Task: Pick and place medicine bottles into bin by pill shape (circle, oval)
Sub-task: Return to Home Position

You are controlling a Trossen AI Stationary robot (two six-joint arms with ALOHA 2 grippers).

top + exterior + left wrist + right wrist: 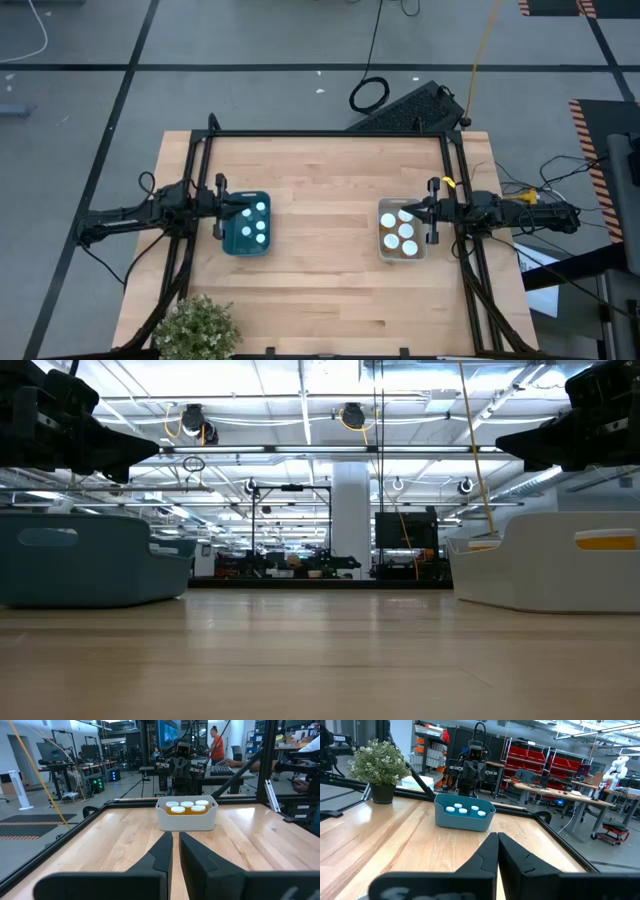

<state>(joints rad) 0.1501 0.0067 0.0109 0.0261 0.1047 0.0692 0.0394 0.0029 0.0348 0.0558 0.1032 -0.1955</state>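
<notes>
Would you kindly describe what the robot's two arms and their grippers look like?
Both arms are dark, nearly black, built of slim jointed segments with black cables trailing off the table's sides. The right arm carries a yellow marking near its wrist. The left gripper and the right gripper each end in two flat, matte black fingers tapering to wedge-shaped tips.

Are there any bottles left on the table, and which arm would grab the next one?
Neither. No loose bottles show: five sit in the blue bin, five in the white bin. The left gripper and right gripper both hang shut beside their bins.
</notes>
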